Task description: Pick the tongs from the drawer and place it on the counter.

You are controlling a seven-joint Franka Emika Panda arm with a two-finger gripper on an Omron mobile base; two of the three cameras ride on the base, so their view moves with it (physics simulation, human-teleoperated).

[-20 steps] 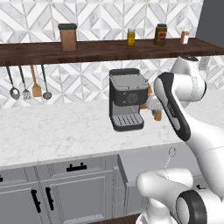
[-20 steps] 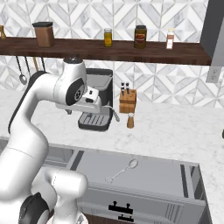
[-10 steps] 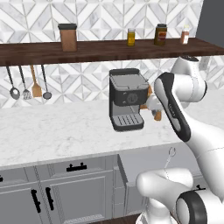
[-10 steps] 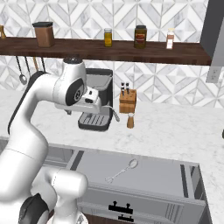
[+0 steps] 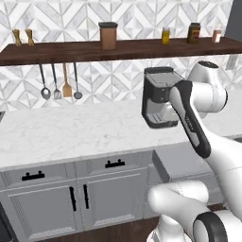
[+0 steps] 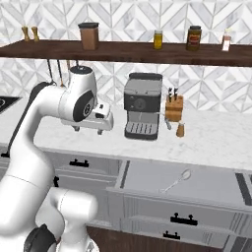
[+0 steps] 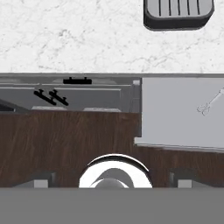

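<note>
The slim silver tongs [image 6: 176, 181] lie inside the drawer [image 6: 147, 177], which stands pulled out under the white marble counter [image 6: 221, 142]. In the hand view the tongs [image 7: 211, 103] rest near the right edge of the picture, with the counter [image 7: 87, 39] across the top. My gripper [image 6: 88, 130] hangs open and points down, in front of the counter edge, well to the left of the drawer and higher than it. Nothing is between its fingers. In the left base view my arm hides most of the drawer [image 5: 182, 160].
A dark coffee machine [image 6: 142, 106] stands on the counter behind the drawer, with a knife block [image 6: 173, 106] and a small shaker [image 6: 180, 129] to its right. Jars line the wooden shelf [image 6: 123, 49]. Utensils [image 5: 56, 87] hang at the left. Closed cabinet doors [image 5: 108, 198] sit below.
The whole scene has slid to the right in both base views, so the base has driven left. The gripper stays open and now hangs farther left of the coffee machine.
</note>
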